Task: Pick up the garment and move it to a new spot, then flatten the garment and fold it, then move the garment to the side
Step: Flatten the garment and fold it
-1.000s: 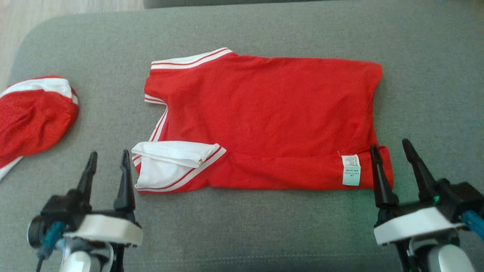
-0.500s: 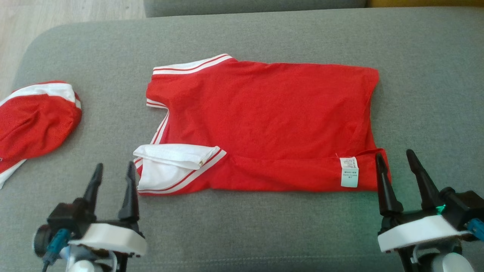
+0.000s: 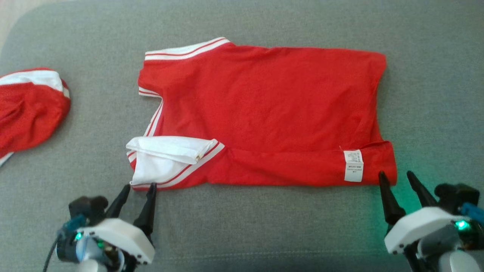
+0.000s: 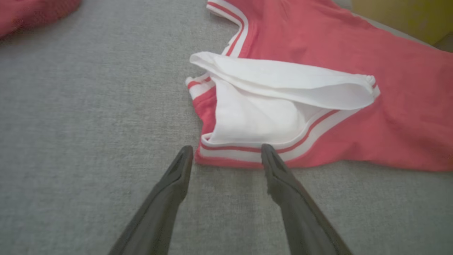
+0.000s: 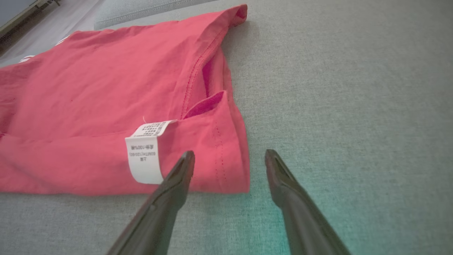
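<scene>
Grey sofa [image 3: 264,22] seat carries everything. Red shirt [image 3: 264,105] lies flat at centre, near edge folded over, white-trimmed end to the left. Second red garment [image 3: 26,113] well apart, far left. Left hand [image 3: 139,186] spread wide, empty, tips at shirt's near-left corner. Right hand [image 3: 395,173] wide, empty, at near-right hem corner, beside white label [image 3: 353,170].

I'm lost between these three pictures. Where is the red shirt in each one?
Head view: red shirt spread across the middle, white collar at its left end.
Left wrist view: upper right, collar end just beyond the left hand.
Right wrist view: left half, its white label by the right hand.
Shared landmark: the grey cushion beneath it.
</scene>
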